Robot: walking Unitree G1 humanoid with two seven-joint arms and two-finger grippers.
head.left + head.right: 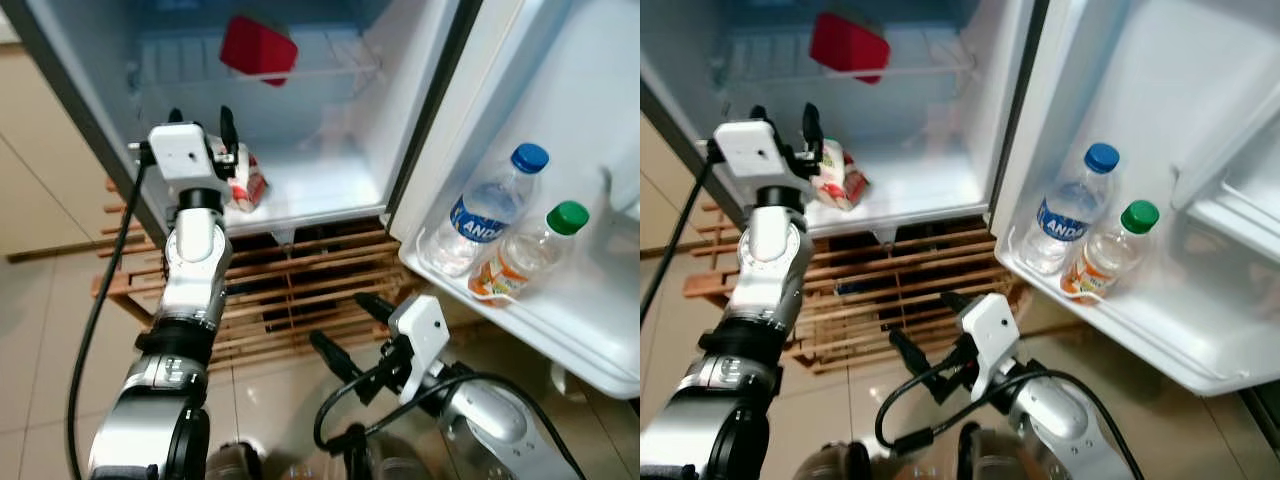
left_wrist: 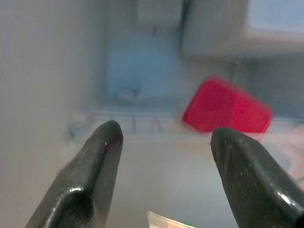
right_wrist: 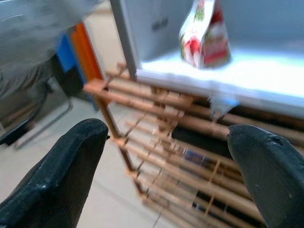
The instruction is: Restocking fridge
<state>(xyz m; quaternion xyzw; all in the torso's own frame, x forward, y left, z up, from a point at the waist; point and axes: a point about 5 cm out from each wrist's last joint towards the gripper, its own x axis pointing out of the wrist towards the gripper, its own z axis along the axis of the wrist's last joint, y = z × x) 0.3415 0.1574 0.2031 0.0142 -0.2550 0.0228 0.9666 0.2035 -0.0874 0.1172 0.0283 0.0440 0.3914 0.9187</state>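
Right gripper (image 1: 345, 325): low above the floor in front of the wooden rack (image 1: 290, 285) — fingers spread wide, holding nothing.
Left gripper (image 1: 203, 128): raised at the fridge's (image 1: 420, 100) front edge, fingers apart and empty.
Carton (image 1: 245, 180): stands on the fridge floor just beside the left gripper's fingers.
Risk: a careless sideways move could tip the carton over.
Red container (image 1: 258, 48): further in, on the wire shelf — well apart.

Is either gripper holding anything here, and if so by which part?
Nothing is held. The left gripper is open just above the carton on the fridge floor; the right gripper hangs open, empty.
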